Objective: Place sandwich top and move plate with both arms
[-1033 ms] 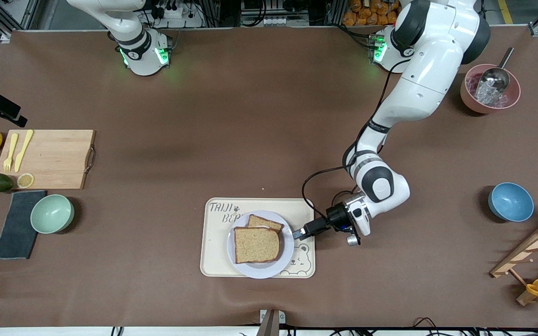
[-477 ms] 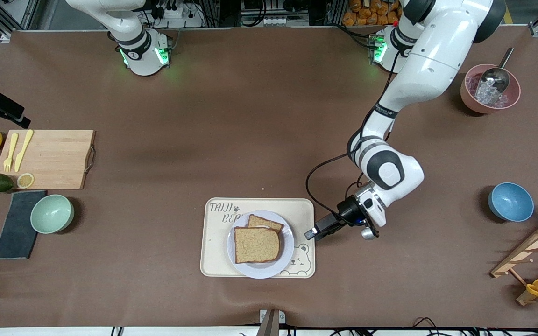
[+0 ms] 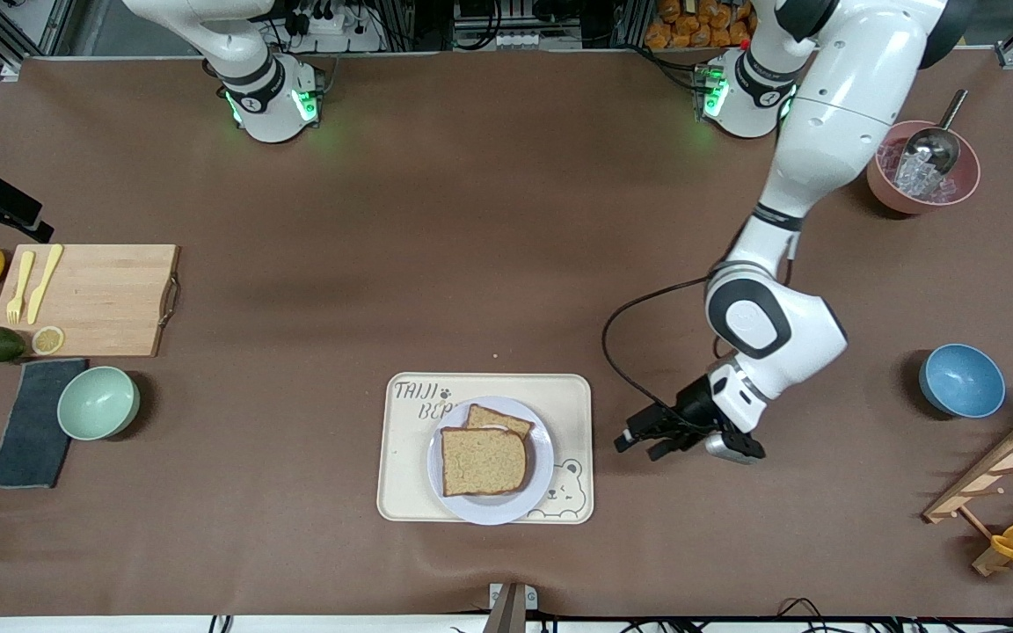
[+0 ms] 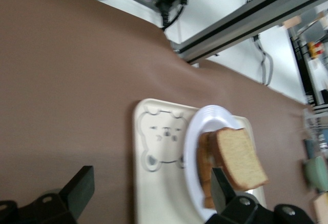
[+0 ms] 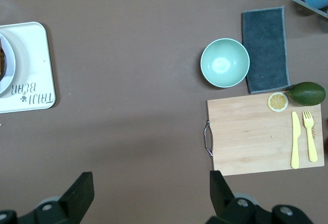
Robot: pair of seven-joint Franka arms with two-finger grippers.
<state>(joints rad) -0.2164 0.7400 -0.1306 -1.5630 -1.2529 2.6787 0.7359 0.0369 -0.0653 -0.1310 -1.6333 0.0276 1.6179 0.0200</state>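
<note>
Brown wholemeal crust tells me, from the front view, that the sandwich top (image 3: pixel 483 461) already lies flat on the plate (image 3: pixel 542 475), covering most of a lower slice whose corner peeks out on the edge farther from the camera. The plate sits on the cream tray (image 3: pixel 401 440). My left gripper (image 3: pixel 644 442) hovers over bare table beside the tray at the left arm's end, fingers spread and empty. The right gripper is the dark shape at the frame edge, above the cutting board (image 3: pixel 102 299).

Through the left wrist view I see the plate (image 4: pixel 197 131), tray (image 4: pixel 148 183) and top slice (image 4: pixel 240 158) ahead between my open fingers (image 4: pixel 79 190). The slice's rounded end points toward the left arm's end of the table, so its long axis runs along the table's length.

In the right wrist view the right gripper (image 5: pixel 148 193) hangs high over table beside the cutting board (image 5: pixel 256 137) and green bowl (image 5: pixel 224 63), jaws apart, the tray (image 5: pixel 31 70) at the edge. I judge placing done; next I would move the left gripper farther from the plate, toward the blue bowl, and keep the right one high.
</note>
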